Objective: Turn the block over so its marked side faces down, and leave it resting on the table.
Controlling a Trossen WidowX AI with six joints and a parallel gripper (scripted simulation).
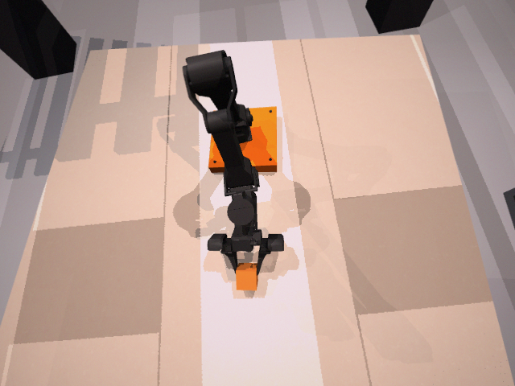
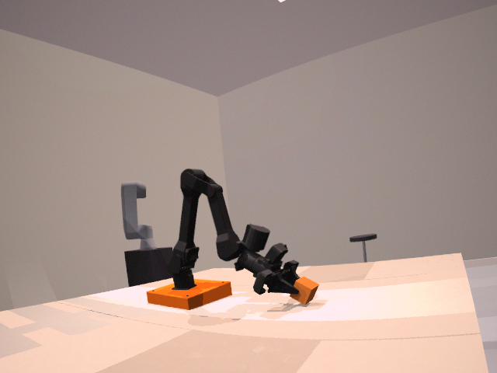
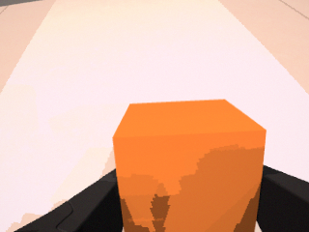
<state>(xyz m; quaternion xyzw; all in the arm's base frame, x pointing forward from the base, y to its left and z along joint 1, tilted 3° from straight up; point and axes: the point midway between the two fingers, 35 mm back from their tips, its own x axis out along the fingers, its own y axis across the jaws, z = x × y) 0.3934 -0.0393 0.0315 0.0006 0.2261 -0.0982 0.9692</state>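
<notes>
The orange block (image 1: 246, 280) (image 2: 307, 290) (image 3: 190, 166) is a plain cube shape, held tilted in the air or with its lower edge very near the table (image 1: 395, 125) (image 2: 381, 301). Whether that edge touches the table is hard to tell. My gripper (image 1: 247, 272) (image 2: 297, 285) (image 3: 184, 174) is shut on the block, one finger on each side, and points forward and down at a slant. In the wrist view the block's upper face and the face toward the camera show. No mark can be made out on the visible faces; the other faces are hidden.
The arm's orange base plate (image 1: 265, 118) (image 2: 217, 296) is behind the gripper. Dark objects (image 1: 37, 41) (image 1: 397, 14) stand beyond the table's far corners. A grey arm-like shape (image 2: 129, 212) on a dark pedestal (image 2: 146, 266) and a stool (image 2: 363, 237) stand in the background.
</notes>
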